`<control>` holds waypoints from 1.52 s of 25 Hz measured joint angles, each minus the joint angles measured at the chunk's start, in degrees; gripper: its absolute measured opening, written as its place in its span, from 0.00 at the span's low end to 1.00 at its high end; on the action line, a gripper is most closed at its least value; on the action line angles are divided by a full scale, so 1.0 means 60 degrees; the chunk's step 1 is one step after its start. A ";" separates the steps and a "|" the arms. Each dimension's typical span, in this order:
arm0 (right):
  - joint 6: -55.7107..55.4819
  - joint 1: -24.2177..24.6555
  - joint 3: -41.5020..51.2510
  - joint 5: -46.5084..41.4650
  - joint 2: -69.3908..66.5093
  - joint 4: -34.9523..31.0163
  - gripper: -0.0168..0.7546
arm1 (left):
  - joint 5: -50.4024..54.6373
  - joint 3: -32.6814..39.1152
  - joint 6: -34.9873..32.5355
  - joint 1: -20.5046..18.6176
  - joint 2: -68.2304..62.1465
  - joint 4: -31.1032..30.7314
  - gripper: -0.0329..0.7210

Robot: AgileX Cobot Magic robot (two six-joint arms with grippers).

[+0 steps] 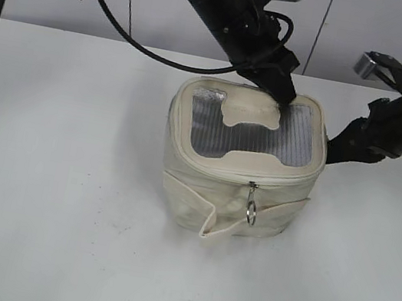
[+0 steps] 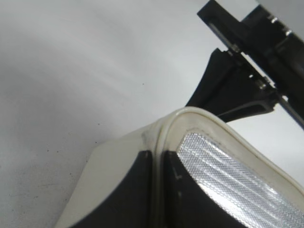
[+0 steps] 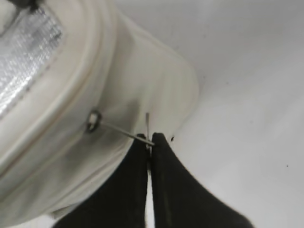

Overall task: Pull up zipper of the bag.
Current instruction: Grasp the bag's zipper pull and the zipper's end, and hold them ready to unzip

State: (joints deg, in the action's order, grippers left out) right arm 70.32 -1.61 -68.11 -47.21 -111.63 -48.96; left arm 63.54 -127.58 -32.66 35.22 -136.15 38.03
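The cream-white bag (image 1: 202,190) stands on the table with its grey ribbed panel (image 1: 297,136) on the lid. The zipper (image 1: 282,179) runs round the lid edge. One silver slider with a ring pull (image 1: 251,206) hangs at the front. My left gripper (image 1: 287,97) is shut on the lid's rim at the back right corner, one finger on each side of the rim (image 2: 158,161). My right gripper (image 1: 331,147) is at the bag's right side. In the right wrist view it (image 3: 150,141) is shut on a thin metal ring pull that leads to a slider (image 3: 93,119) on the zip line.
The white table (image 1: 62,188) extends to the left of and in front of the bag. The front strap's loose flap (image 1: 211,223) hangs at the bag's base. The left arm's cable (image 1: 128,32) loops above the table behind the bag. A wall stands behind.
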 joint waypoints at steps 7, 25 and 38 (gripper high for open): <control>-0.1522 0.0000 0.0000 -0.0752 0.0711 0.1099 0.03 | -0.0037 0.0000 -0.0008 0.0000 0.0000 0.0000 0.10; -0.5158 -0.2023 0.1776 -0.1650 0.3473 0.3821 0.03 | -0.0086 0.0000 0.0333 0.0026 0.0000 -0.0131 0.10; -0.6153 -0.5836 0.1558 0.0313 0.3493 0.3402 0.03 | 0.0098 0.0000 0.0398 0.0026 0.0000 -0.0186 0.10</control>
State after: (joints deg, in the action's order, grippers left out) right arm 33.40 -36.63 -58.76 -45.33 -90.67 -28.55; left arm 64.13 -127.58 -30.27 35.38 -136.15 36.91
